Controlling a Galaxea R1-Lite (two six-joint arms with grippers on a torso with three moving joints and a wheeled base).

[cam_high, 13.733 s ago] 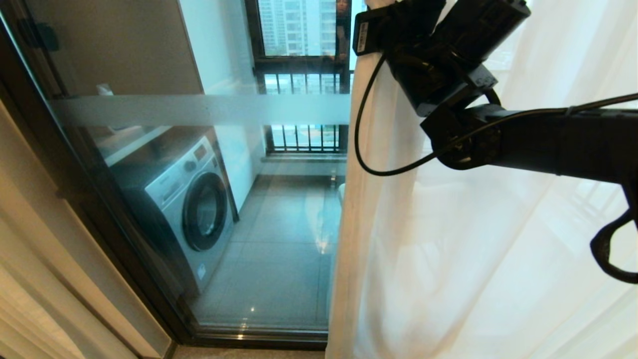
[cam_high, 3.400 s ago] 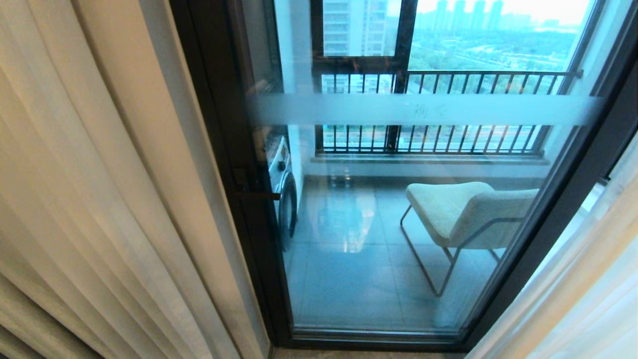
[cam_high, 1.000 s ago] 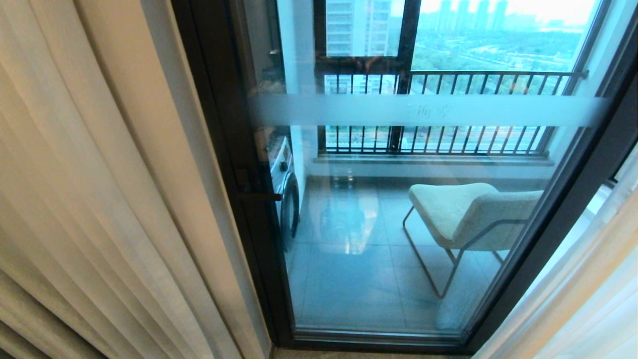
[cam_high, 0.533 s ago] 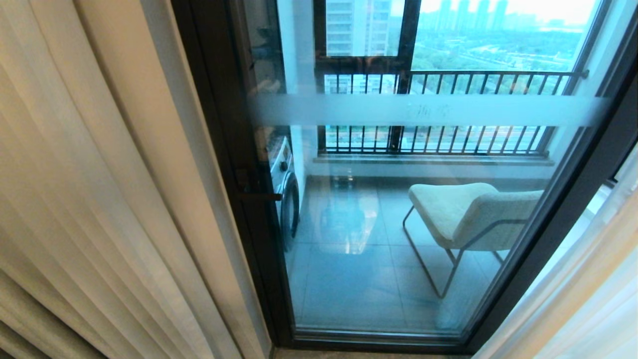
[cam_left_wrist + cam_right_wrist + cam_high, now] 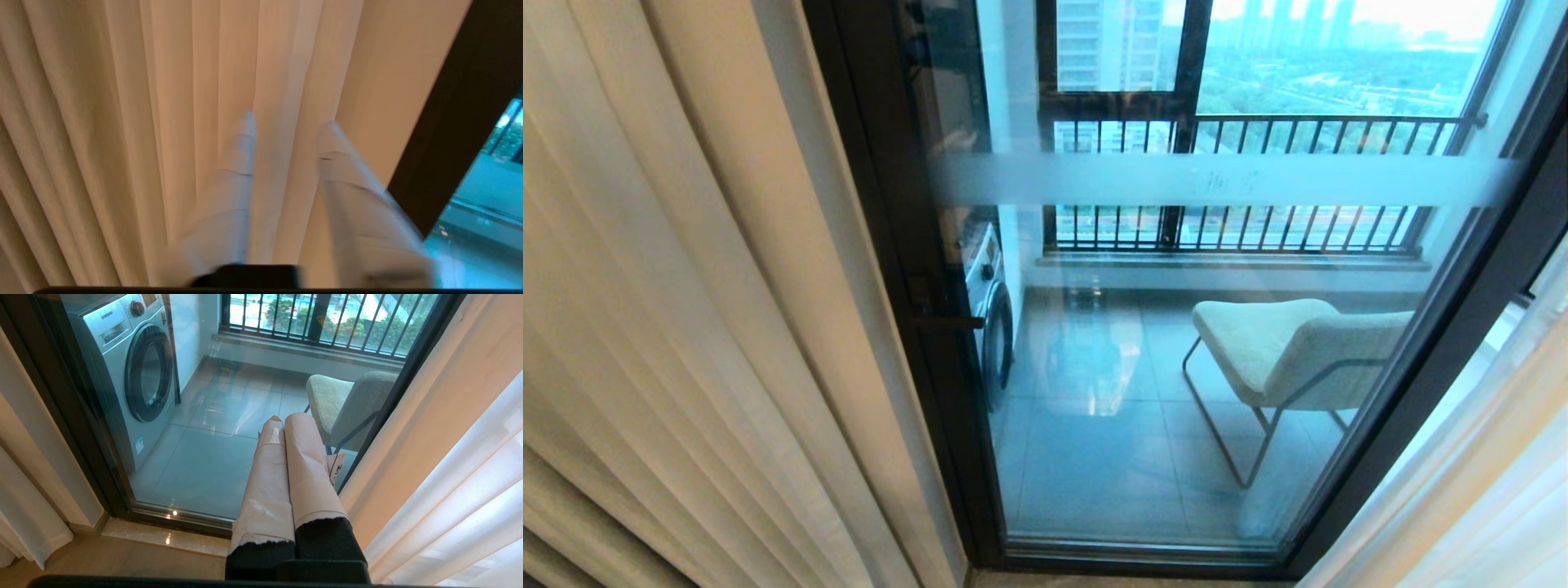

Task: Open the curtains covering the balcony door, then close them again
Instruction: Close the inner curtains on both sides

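Curtains drawn apart, balcony door bare between them.

The balcony door [image 5: 1225, 343] stands uncovered in the middle: clear glass in a dark metal frame, crossed by a frosted white band. On the left hang the cream curtains [image 5: 686, 327], heavy matte fabric in long pleats; on the right, a cream edge and thin white sheers [image 5: 1494, 498]. Beyond the glass, on grey glossy tiles, a silver washing machine [image 5: 130, 371] with a round dark door stands at the left, and a pale nubby chair [image 5: 1290, 347] on thin metal legs at the right. The left gripper [image 5: 288, 122], tape-wrapped fingers parted with a clear gap, points at the left pleats, holding nothing. The right gripper [image 5: 282, 418] rests low before the door, its wrapped fingers pressed together, empty.
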